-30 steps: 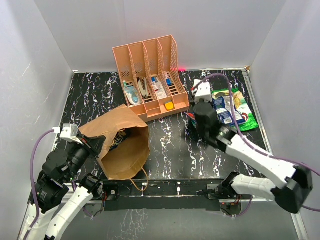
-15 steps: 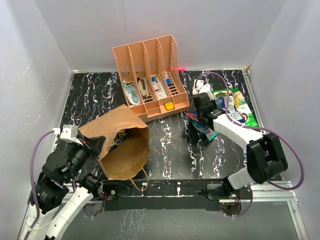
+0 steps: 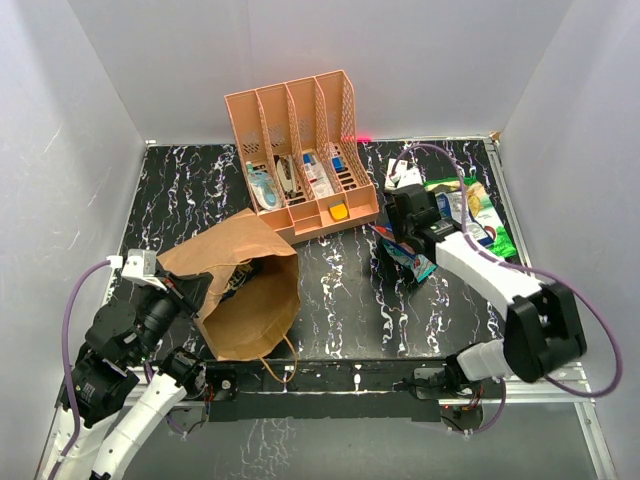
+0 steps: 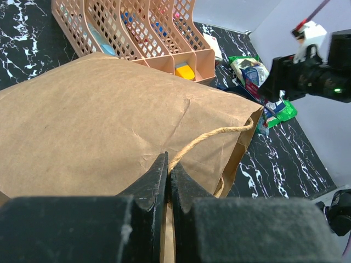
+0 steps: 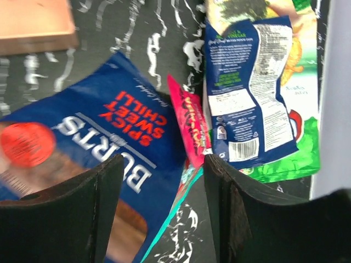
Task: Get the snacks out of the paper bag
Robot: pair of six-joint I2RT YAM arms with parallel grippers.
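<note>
Two pincers, top view: my left pincer (image 3: 203, 287) is at the rim of the paper bag (image 3: 255, 305); my right pincer (image 3: 402, 250) hangs over the snacks (image 3: 450, 225) at the right of the table (image 3: 340, 295).
Paper bag, top view: it lies on its side at the left front, just in front of the orange rack (image 3: 300, 150).
Snacks, top view: a blue packet (image 3: 414, 264) lies under my right pincer; a green chip bag (image 3: 494, 240) lies beyond it, near the right wall.
Left pincer, left wrist view: clamped fully together, pinching the bag's thin handle (image 4: 214, 133).
Right pincer, right wrist view: my fingers (image 5: 104, 208) stand well apart and grip nothing.
Snacks, right wrist view: the blue packet lies beneath the gap, a pink packet (image 5: 189, 123) lies just beside it, and a dark blue packet (image 5: 249, 98) rests on the green chip bag.
</note>
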